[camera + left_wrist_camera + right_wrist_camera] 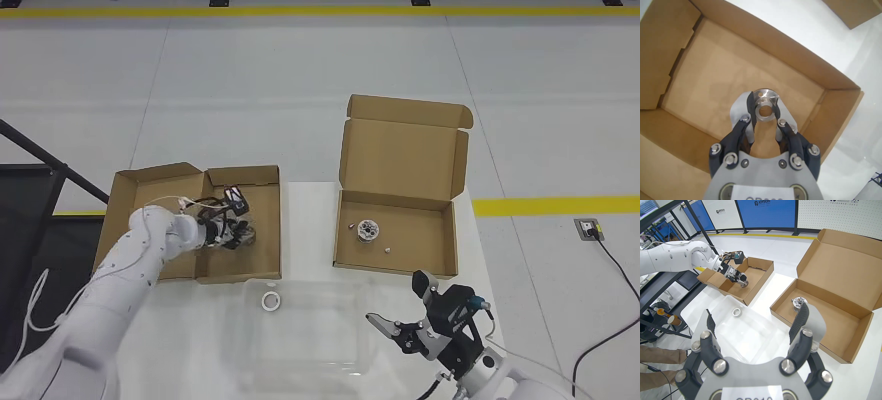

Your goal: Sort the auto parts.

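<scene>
Left gripper point(763, 106) clamped on flanged hub point(766, 93) at left box point(715, 66); we can't tell if hub touches the box floor. Right gripper point(756, 309) spread wide near clear tray point(753, 336), its finger point(799, 321) half-hiding the part point(797, 300) in right box point(829, 323).

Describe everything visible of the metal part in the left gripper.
The metal part is a silver flanged hub: a round flange with a small hole, a narrower collar and a central bore facing the wrist camera. The left gripper is shut on the collar, holding it at the cardboard box; whether it touches the box floor is unclear.
</scene>
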`<state>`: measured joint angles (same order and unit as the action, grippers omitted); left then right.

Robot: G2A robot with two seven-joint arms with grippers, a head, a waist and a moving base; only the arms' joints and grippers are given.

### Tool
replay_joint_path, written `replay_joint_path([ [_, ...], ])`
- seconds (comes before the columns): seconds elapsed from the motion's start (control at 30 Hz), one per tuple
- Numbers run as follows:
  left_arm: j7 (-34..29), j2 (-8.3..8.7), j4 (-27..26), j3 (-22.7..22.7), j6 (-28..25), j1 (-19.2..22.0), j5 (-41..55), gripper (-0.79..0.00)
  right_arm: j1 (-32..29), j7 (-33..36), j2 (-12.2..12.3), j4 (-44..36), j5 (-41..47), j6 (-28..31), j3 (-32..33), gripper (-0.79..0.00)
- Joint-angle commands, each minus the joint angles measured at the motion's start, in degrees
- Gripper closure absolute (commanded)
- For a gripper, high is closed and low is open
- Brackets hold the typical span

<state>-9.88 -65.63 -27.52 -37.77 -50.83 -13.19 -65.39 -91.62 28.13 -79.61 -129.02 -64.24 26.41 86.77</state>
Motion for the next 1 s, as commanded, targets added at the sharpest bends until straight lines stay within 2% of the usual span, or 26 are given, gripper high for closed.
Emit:
replay_joint_path([
  [0.0, 1.11, 0.08, 2.02, -0.69, -1.78, 1.16, 0.75, 0.000, 0.00, 0.00, 0.00, 0.00, 0.00, 0.00, 0.00, -0.785],
  [0.17, 4.69, 0.78, 5.56, -2.53, -7.18, 2.67, 2.88, 0.000, 0.00, 0.00, 0.00, 0.00, 0.00, 0.00, 0.00, -0.785],
  [0.37, 2.30, 1.05, 5.91, -1.98, -6.81, 3.00, 1.45, 0.000, 0.00, 0.00, 0.00, 0.00, 0.00, 0.00, 0.00, -0.785],
  [0.53, -2.27, -0.42, 4.18, -0.78, -1.57, 1.98, 0.65, 0.000, 0.00, 0.00, 0.00, 0.00, 0.00, 0.00, 0.00, -0.785],
  [0.77, -8.64, -2.75, 3.67, 0.90, 2.33, 2.80, -0.39, 0.000, 0.00, 0.00, 0.00, 0.00, 0.00, 0.00, 0.00, -0.785],
  [0.97, -10.59, -4.44, 5.05, 1.79, 3.59, 3.37, -0.93, 0.000, 0.00, 0.00, 0.00, 0.00, 0.00, 0.00, 0.00, -0.785],
])
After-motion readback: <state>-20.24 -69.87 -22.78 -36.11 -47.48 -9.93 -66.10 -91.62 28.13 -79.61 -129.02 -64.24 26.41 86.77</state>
